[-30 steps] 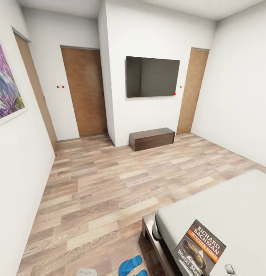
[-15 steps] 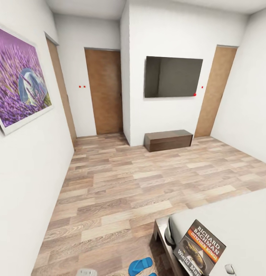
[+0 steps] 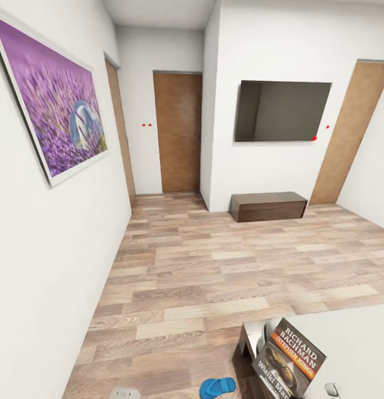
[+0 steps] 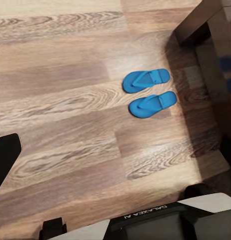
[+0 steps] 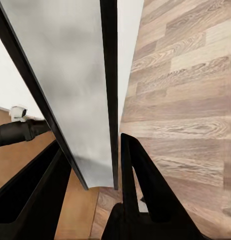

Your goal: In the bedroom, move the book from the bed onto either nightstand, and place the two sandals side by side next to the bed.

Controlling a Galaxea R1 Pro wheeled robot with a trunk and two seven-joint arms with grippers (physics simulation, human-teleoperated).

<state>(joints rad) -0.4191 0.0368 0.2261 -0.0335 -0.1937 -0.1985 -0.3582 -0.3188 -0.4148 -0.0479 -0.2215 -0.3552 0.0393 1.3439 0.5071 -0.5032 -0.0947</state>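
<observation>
The right fingers are clamped on the book, which runs as a flat grey slab with a dark edge between them in the right wrist view; in the head view the book stands tilted at the lower right, its cover with the orange-red band and white lettering facing the camera, held above the corner of the bed; whether it touches the mattress I cannot tell. The left fingers are hard to make out in the left wrist view, so whether they are open or closed I cannot tell; that camera looks down on the two sandals, lying side by side and near each other on the plank floor, beside the bed's dark wooden frame. In the head view one sandal shows at the bottom edge, on the floor just beside the bed corner. Farther out, a low brown bench sits against the white wall under a black TV; wooden doors stand to either side; a purple picture hangs on the left wall.
</observation>
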